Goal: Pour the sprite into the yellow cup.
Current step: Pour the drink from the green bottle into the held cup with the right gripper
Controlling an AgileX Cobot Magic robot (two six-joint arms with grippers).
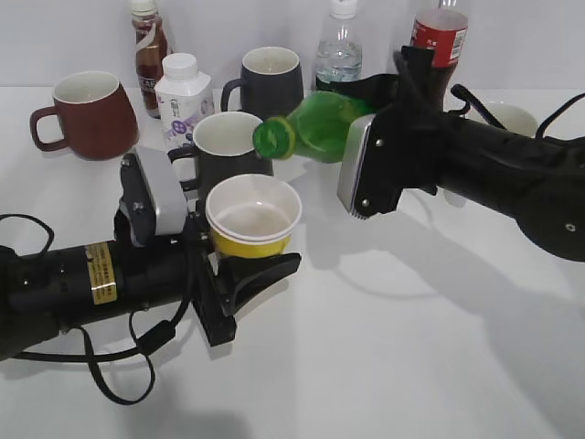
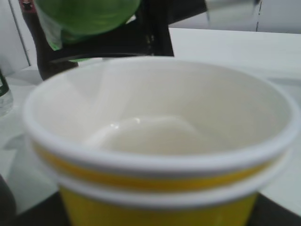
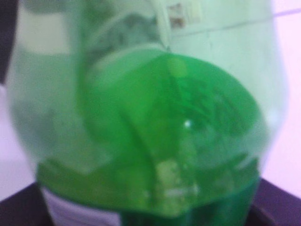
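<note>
The yellow cup [image 1: 253, 219] has a white rim and white inside; my left gripper [image 1: 239, 261] is shut on it and holds it upright at the table's middle left. It fills the left wrist view [image 2: 160, 141], and its inside looks empty. The sprite [image 1: 315, 125], a green translucent bottle, lies tilted nearly flat in my right gripper [image 1: 366, 137], its open mouth pointing left, just above and behind the cup's rim. The bottle fills the right wrist view [image 3: 155, 132]. Its green body also shows at the top of the left wrist view [image 2: 84, 16].
Behind the cup stand a dark grey mug [image 1: 224, 146], a second dark mug [image 1: 270, 80], a dark red mug [image 1: 87, 114], a white milk bottle [image 1: 183, 96], a brown drink bottle [image 1: 149, 46], a clear water bottle [image 1: 340, 50] and a cola bottle [image 1: 441, 32]. A white cup [image 1: 503, 117] sits behind my right arm.
</note>
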